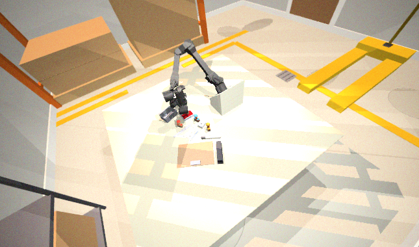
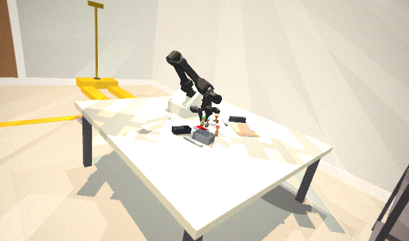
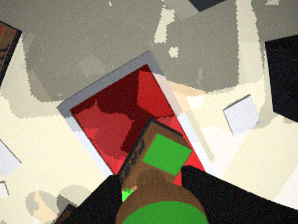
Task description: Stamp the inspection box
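My gripper is shut on the PASS stamp, a brown block with a green label and green-topped handle. In the wrist view, the stamp overlaps the near part of the red ink pad; whether it touches the pad I cannot tell. The pad has a pale rim. A pale sheet with thin lines, seemingly the card, lies in front of the stamps in the top view; its box is too small to make out. The stamp's underside is hidden.
Red, blue and yellow stamps stand nearby. A grey open box and a black box flank the pad. A brown board and black block lie farther off.
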Motion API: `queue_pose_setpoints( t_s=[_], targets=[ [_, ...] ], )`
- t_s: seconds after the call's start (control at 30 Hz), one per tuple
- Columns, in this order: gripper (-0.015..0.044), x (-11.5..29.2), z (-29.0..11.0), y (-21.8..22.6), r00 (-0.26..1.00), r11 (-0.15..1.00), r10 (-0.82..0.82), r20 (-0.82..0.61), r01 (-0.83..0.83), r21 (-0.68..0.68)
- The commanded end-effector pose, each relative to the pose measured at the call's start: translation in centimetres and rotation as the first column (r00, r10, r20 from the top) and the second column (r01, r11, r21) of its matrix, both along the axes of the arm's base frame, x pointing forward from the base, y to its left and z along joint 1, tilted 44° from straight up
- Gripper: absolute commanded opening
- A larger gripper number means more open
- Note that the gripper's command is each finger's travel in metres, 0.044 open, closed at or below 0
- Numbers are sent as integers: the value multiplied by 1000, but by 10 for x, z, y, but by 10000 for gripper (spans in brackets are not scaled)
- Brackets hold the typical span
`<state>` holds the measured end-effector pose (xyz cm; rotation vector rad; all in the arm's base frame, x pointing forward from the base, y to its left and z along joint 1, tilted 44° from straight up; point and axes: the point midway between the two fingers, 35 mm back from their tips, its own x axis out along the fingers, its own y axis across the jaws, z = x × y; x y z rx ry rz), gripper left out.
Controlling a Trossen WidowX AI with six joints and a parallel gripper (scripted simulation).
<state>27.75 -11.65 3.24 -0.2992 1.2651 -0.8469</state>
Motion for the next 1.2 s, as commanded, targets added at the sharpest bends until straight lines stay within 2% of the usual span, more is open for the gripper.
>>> queue_pose_setpoints(
  t_s=[0.0, 1.17],
  targets=[
    [0, 0, -3, -2, 1000, 1000, 3, -2, -3, 2],
    [0, -1, -14, -14, 1000, 1000, 1, 1, -1, -1]
  ],
)
